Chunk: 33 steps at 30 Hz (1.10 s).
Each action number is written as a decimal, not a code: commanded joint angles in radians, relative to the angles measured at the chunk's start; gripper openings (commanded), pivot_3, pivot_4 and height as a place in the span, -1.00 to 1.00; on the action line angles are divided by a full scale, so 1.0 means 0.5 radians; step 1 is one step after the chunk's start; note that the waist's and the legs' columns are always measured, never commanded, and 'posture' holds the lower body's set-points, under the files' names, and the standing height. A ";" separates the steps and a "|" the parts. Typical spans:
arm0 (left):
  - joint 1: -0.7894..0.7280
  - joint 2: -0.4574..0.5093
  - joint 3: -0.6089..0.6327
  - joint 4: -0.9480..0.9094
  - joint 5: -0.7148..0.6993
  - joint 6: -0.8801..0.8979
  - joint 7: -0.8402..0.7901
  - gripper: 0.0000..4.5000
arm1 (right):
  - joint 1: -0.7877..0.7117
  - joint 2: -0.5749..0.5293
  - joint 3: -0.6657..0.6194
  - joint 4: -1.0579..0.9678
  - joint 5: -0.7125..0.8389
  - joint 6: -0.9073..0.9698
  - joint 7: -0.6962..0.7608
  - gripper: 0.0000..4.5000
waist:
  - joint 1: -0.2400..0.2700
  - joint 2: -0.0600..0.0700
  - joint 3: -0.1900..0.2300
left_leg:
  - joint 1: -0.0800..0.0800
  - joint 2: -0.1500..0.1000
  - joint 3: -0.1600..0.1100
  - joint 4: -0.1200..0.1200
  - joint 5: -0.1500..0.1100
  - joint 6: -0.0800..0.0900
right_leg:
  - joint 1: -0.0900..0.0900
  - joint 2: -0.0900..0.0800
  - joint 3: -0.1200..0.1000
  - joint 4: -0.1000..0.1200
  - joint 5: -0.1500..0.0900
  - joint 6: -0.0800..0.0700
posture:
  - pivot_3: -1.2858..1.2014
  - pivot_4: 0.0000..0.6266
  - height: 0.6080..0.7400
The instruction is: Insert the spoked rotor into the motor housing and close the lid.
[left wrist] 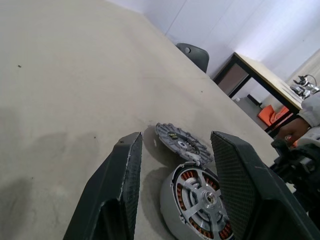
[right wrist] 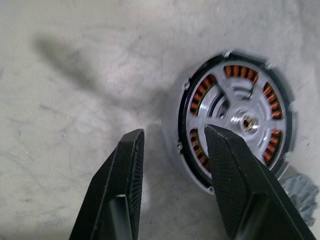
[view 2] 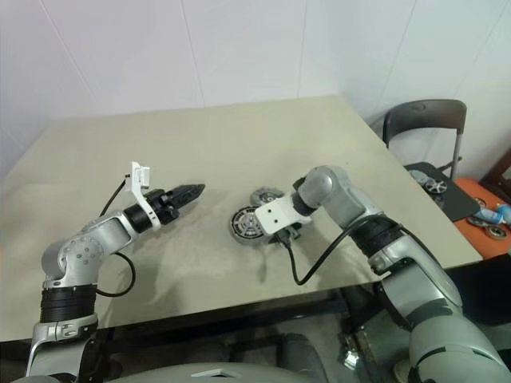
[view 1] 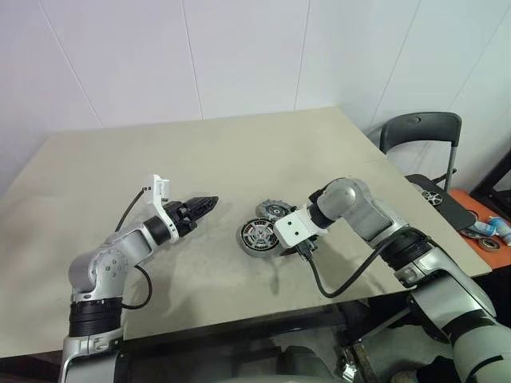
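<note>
The motor housing [view 1: 257, 236] lies flat near the middle of the table, copper windings showing around its inside. The spoked rotor [right wrist: 239, 119] sits inside it, silver spokes over the windings. The lid [view 1: 274, 210], notch-edged, lies flat on the table just behind the housing and touches its rim. My right gripper [right wrist: 173, 131] hangs over the housing's right side, pointing down and left. It is open, with one finger over the housing's rim and nothing held. My left gripper [view 1: 211, 201] is level, a short way left of the housing, pointing at it, open and empty.
The tan table [view 1: 239, 152] has its right edge close behind my right arm. Beyond that edge a black chair [view 1: 421, 132] stands, with a dark tray of loose metal parts [view 1: 435, 195] and an orange surface [view 1: 479, 223] beside it.
</note>
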 commanded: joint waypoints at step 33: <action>-0.053 0.010 0.030 0.013 -0.032 -0.051 0.014 0.03 | -0.201 0.188 -0.074 0.305 -0.121 -0.043 0.076 -0.90 | -0.005 -0.001 0.000 | 0.007 0.002 0.000 0.000 0.001 -0.001 | 0.007 0.002 0.001 0.002 -0.001 0.001 | 0.03 -1.00 1.00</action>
